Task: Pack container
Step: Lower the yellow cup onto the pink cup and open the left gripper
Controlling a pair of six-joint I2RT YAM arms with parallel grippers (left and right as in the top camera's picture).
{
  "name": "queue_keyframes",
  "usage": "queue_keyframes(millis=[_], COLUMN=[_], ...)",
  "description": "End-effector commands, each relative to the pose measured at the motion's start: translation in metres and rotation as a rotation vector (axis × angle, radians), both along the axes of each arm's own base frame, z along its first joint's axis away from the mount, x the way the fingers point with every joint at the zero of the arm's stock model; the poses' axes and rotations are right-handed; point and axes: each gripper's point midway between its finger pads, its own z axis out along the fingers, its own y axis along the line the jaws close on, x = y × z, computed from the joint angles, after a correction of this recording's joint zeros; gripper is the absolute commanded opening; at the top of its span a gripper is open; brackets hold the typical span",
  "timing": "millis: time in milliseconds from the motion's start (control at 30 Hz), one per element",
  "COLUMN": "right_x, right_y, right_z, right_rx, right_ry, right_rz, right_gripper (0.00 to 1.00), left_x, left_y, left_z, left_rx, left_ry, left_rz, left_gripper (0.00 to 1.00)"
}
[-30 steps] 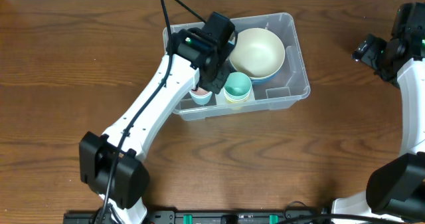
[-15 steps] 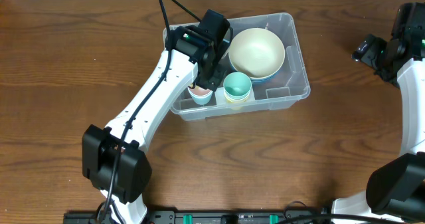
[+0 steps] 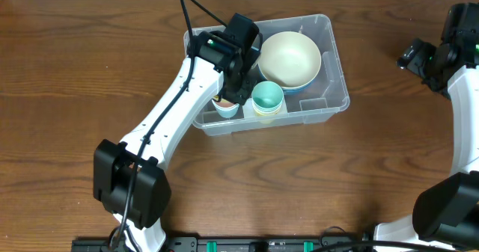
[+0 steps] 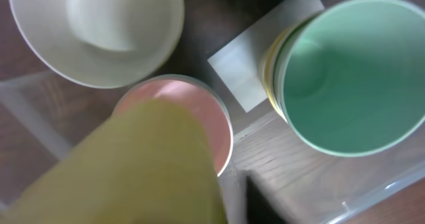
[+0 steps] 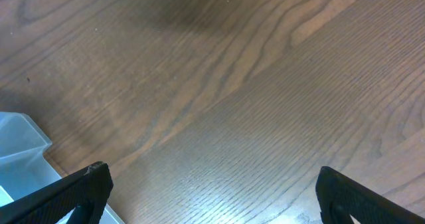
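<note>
Wooden table [image 3: 75, 72]; container [image 3: 333, 95] sits at far centre. Left claw [image 3: 228, 95] over pink cup [image 4: 199, 104] inside it, spread unreadable behind blurred yellowish item [image 4: 133, 164]. Right claw [image 5: 212, 187] wide, empty. Risk: an off-centre release would tip the item off the cup's rim.

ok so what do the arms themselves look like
Both arms have white links with black joint housings and black bases. The left arm carries a black cable looping off its wrist and a green light; the right arm has black fingers.
</note>
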Motion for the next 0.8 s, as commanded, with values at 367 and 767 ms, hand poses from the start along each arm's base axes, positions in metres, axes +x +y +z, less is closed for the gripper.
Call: queue_keyframes(millis=[367,767], right_x=[0.000,0.000], right_y=[-0.002,-0.002], right_z=[0.001,0.001], right_rx=[0.002,0.002], right_ry=[-0.005,-0.005], right_rz=[-0.019,-0.019], right_gripper=[0.99,0.99], left_x=[0.003,-0.073], left_y=[0.019,0.066], left_z=[0.070,0.218], left_rx=[-0.054,-0.287], left_ry=[-0.105,-0.413], left_rz=[0.092,0.222], left_gripper=[0.78,0.98])
